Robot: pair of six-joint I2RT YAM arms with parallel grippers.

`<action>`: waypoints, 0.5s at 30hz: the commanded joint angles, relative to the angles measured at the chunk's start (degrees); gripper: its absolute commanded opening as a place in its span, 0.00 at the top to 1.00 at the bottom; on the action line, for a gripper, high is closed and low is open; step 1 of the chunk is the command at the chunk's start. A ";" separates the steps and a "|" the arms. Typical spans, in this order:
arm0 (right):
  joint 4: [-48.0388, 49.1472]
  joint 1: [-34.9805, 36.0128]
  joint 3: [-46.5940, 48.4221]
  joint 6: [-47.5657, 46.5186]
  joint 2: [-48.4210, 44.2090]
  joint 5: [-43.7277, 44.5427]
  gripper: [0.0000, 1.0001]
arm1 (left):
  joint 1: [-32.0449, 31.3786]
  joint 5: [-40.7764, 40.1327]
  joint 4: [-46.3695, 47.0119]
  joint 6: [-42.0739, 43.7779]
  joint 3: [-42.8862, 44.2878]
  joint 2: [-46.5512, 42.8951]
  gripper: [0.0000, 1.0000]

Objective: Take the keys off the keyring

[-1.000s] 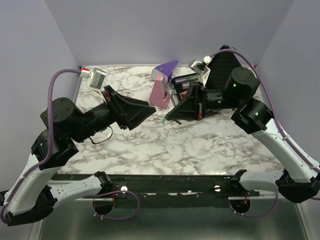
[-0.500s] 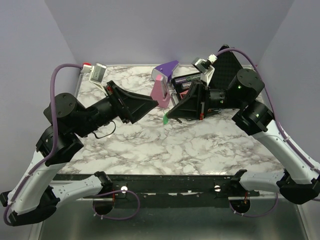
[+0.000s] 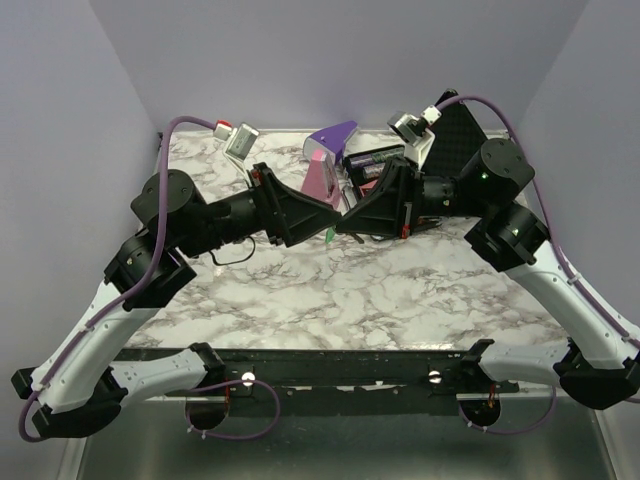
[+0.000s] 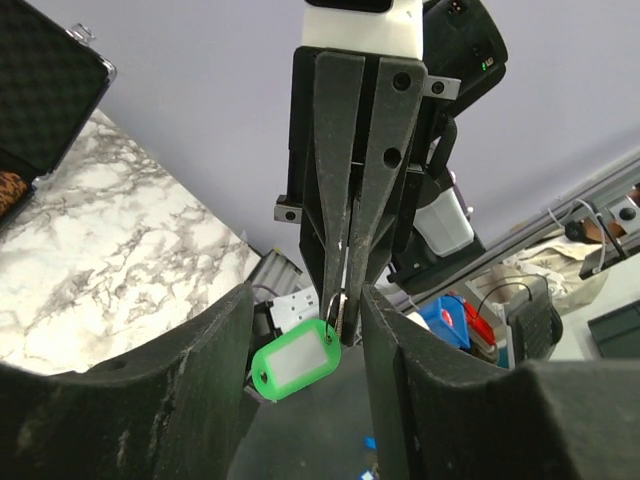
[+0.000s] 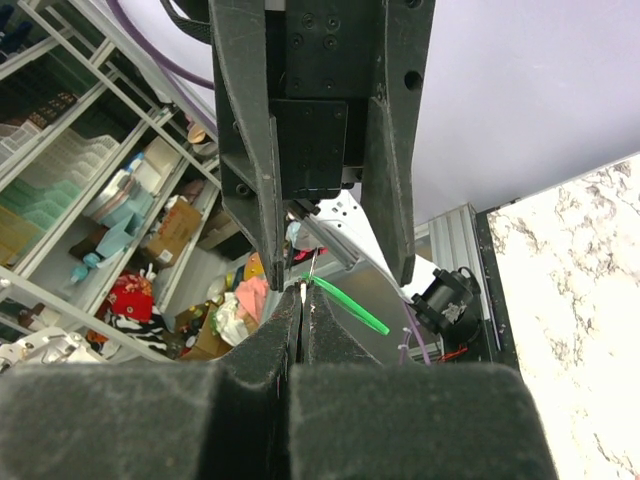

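Left gripper [image 3: 331, 211] swung in to meet right gripper [image 4: 347, 285] — left fingers spread either side of metal key [image 4: 295, 360]; right pinched shut on what looks like keyring [image 4: 335, 305] — 1 key visible.

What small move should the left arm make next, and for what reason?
Probably close the left gripper on the metal key. In the left wrist view it appears to hang between the open left jaws, just below the right gripper, whose jaws are shut on the keyring. Gripping the key would let the two arms work it off the ring.
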 commanded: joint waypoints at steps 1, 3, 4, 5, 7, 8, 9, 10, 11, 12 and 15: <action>1.98 0.35 -0.81 0.20 -1.28 1.20 0.99 | 0.29 3.68 2.37 -0.42 -0.08 -0.57 0.47; 1.98 0.53 -0.98 0.20 -1.28 1.29 0.99 | 0.29 3.77 2.46 -0.42 -0.17 -0.66 0.49; 1.98 0.44 -1.07 0.20 -1.36 1.38 0.99 | 0.37 3.86 2.55 -0.50 -0.17 -0.66 0.50; 1.98 0.44 -1.16 0.11 -1.45 1.38 0.99 | 0.38 3.86 2.55 -0.42 -0.08 -0.66 0.51; 1.98 0.44 -1.16 0.03 -1.54 1.47 0.99 | 0.29 3.86 2.28 -0.42 0.09 -0.57 0.54; 1.98 0.44 -1.16 0.02 -1.45 1.46 0.99 | 0.37 3.86 2.37 -0.42 0.10 -0.57 0.55; 1.98 0.44 -1.16 -0.06 -1.54 1.55 0.99 | 0.38 4.03 2.20 -0.50 0.18 -0.57 0.57; 1.98 0.44 -1.07 -0.06 -1.45 1.55 0.99 | 0.38 4.03 2.20 -0.42 0.27 -0.57 0.58; 1.98 0.35 -0.99 -0.06 -1.54 1.64 0.99 | 0.38 4.03 2.20 -0.50 0.36 -0.57 0.59; 1.98 0.44 -0.99 0.02 -1.54 1.81 0.99 | 0.38 3.95 2.11 -0.42 0.36 -0.66 0.60; 1.98 0.44 -0.99 -0.06 -1.63 1.99 0.99 | 0.37 3.68 1.76 -0.42 0.36 -0.83 0.62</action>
